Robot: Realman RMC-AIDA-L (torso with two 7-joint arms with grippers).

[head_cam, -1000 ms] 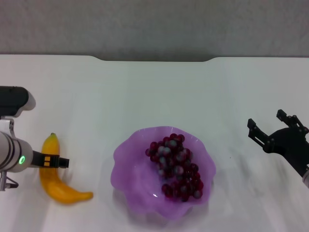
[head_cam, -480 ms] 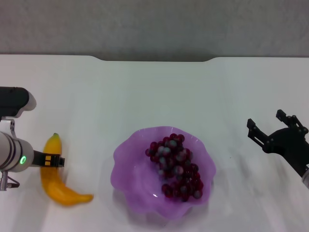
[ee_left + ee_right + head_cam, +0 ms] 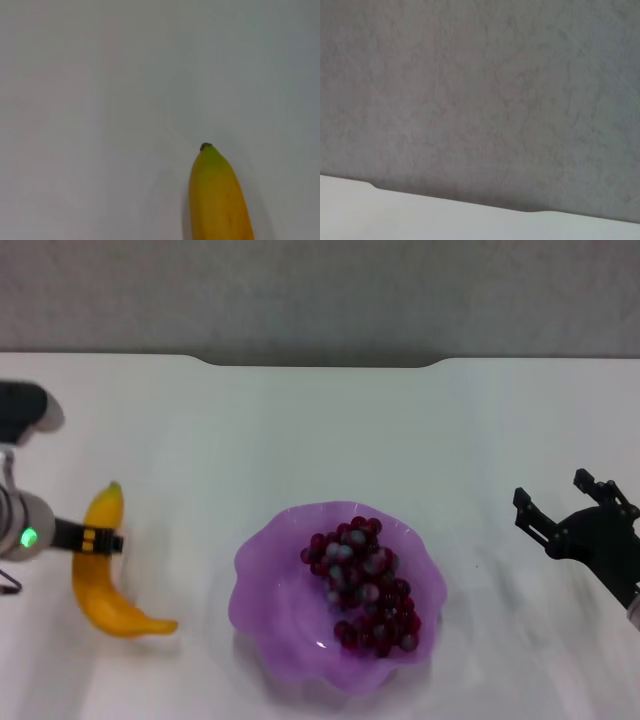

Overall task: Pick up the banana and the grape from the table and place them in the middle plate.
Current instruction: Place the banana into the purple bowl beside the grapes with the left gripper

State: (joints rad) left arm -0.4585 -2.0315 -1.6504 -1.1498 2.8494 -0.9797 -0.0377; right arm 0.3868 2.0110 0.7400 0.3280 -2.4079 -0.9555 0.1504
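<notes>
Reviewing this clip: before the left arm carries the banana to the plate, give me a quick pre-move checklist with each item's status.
1. Left gripper closed on the banana: ok, clamped near its upper part.
2. Banana clear of the table: cannot tell.
3. Grape already in the middle plate: ok.
4. Free room in the plate for the banana: ok, its left half is bare.
5. Right gripper out of the way: ok, open, off to the plate's right.
</notes>
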